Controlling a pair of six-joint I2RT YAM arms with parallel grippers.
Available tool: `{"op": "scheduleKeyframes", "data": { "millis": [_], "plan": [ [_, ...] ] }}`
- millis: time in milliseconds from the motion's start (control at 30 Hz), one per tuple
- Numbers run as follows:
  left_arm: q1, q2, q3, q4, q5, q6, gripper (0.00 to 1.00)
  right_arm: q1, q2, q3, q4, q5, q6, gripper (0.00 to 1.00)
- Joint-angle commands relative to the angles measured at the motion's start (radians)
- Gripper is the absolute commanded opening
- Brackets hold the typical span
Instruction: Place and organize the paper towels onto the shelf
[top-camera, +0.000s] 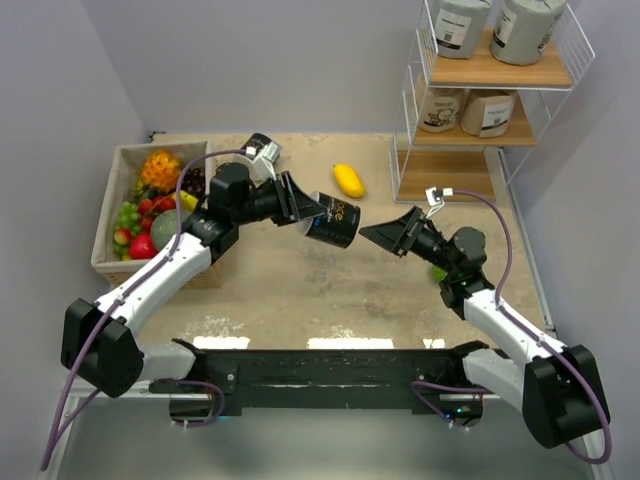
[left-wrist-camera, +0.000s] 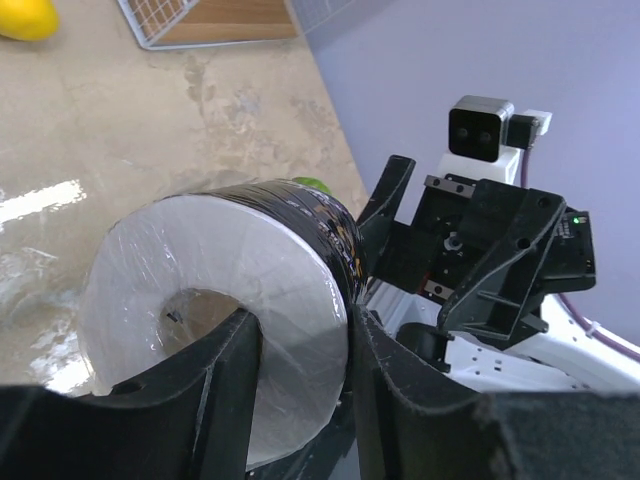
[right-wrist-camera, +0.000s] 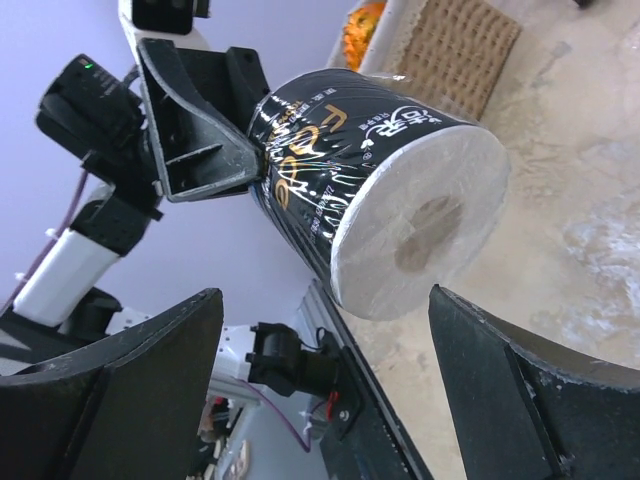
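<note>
Black film-wrapped paper towel roll (top-camera: 333, 221) hangs pinched by the left end effector (top-camera: 308, 206), well short of the white wire-and-wood shelf (top-camera: 445, 165); the right end effector (top-camera: 383, 228) gapes on its shelf side. Slick wrap or early release could drop it to the beige tabletop (top-camera: 280, 290).

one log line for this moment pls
left gripper: shut on black roll | right gripper: open, facing roll | shelf: grey rolls top, tan bags middle
</note>
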Motion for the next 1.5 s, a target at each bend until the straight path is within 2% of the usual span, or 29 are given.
{"op": "scheduleKeyframes", "data": {
  "millis": [0,233,667,833,967,1000,1167,1200,1267,1300,1467],
  "plan": [
    [0.009,-0.053,-0.036,0.212,0.076,-0.125,0.31,-0.002,0.006,0.009,0.145,-0.030,0.056,0.88],
    [0.009,-0.072,-0.099,0.345,0.107,-0.231,0.33,-0.002,0.017,0.043,0.170,-0.023,0.082,0.88],
    [0.007,-0.093,-0.156,0.440,0.107,-0.275,0.35,0.063,0.061,0.106,0.171,0.016,0.094,0.85],
    [0.007,-0.102,-0.187,0.448,0.107,-0.266,0.35,0.091,0.067,0.121,0.168,0.030,0.082,0.76],
    [0.007,-0.111,-0.208,0.446,0.105,-0.245,0.38,0.091,0.064,0.130,0.131,0.043,0.055,0.61],
    [0.007,-0.118,-0.210,0.446,0.107,-0.242,0.40,0.090,0.066,0.132,0.119,0.047,0.042,0.54],
    [0.007,-0.125,-0.211,0.441,0.123,-0.216,0.51,0.091,0.057,0.161,0.033,0.059,-0.017,0.38],
    [0.007,-0.125,-0.211,0.438,0.123,-0.211,0.57,0.093,0.050,0.179,-0.015,0.063,-0.053,0.36],
    [0.007,-0.127,-0.205,0.406,0.119,-0.185,0.64,0.091,0.040,0.202,-0.085,0.071,-0.099,0.34],
    [0.009,-0.130,-0.201,0.383,0.096,-0.171,0.69,0.091,0.026,0.233,-0.172,0.076,-0.157,0.33],
    [0.015,-0.134,-0.168,0.264,0.027,-0.091,0.82,0.091,0.011,0.348,-0.532,0.177,-0.367,0.31]
  ]
}}
